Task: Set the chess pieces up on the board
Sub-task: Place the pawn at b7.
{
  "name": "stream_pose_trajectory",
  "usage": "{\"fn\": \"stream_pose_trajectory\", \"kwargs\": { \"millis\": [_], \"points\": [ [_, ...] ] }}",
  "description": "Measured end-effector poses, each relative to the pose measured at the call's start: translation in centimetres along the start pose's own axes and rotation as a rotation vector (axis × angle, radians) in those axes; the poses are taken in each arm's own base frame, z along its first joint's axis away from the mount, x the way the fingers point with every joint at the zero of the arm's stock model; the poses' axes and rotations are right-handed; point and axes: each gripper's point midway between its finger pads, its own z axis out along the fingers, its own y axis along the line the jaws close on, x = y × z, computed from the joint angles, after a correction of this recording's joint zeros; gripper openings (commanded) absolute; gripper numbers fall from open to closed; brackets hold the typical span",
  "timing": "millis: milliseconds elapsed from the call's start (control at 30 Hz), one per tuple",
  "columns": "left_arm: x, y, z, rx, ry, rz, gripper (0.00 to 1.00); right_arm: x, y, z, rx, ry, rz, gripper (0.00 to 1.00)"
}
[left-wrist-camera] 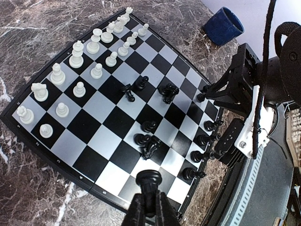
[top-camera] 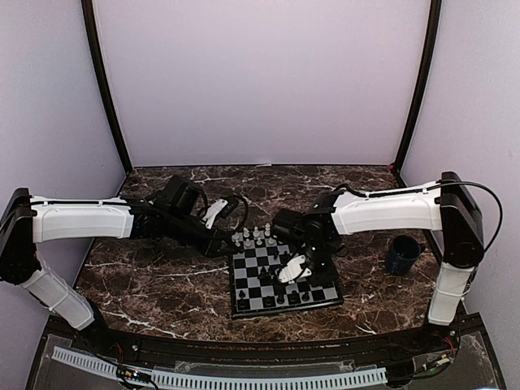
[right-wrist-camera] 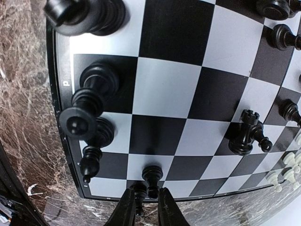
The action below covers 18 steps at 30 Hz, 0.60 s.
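Over the board's rim, the right pincer (right-wrist-camera: 146, 197) has its fingers a narrow slit apart, with a small black pawn (right-wrist-camera: 151, 179) right at their tips; I cannot tell whether they press it. The left pincer (left-wrist-camera: 149, 200) is clamped on another black piece (left-wrist-camera: 149, 180). The board (left-wrist-camera: 110, 136) lies flat on the marble surface (left-wrist-camera: 33, 188). Its white pieces (left-wrist-camera: 77, 54) stand in two rows, and several black ones (left-wrist-camera: 168, 92) lie toppled mid-board. From above, the right arm (top-camera: 382, 211) hides part of the board.

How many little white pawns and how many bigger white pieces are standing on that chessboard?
White pawns: 8
Bigger white pieces behind them: 8
Total: 16
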Motion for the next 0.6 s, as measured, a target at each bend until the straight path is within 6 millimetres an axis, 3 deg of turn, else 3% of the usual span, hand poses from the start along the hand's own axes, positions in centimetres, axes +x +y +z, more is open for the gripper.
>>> {"fn": "stream_pose_trajectory", "kwargs": {
  "millis": [200,433,600],
  "points": [
    [0.0,0.0,0.0,0.0,0.0,0.0,0.01,-0.2,0.1,0.0,-0.008,-0.01,0.007,0.17],
    [0.2,-0.3,0.0,0.004,0.008,0.024,0.01,-0.2,0.0,-0.2,-0.013,-0.025,0.021,0.24],
    [1.3,-3.1,0.0,0.024,0.064,0.156,0.02,0.0,-1.5,-2.7,-0.003,-0.147,0.102,0.27]
  ]
}}
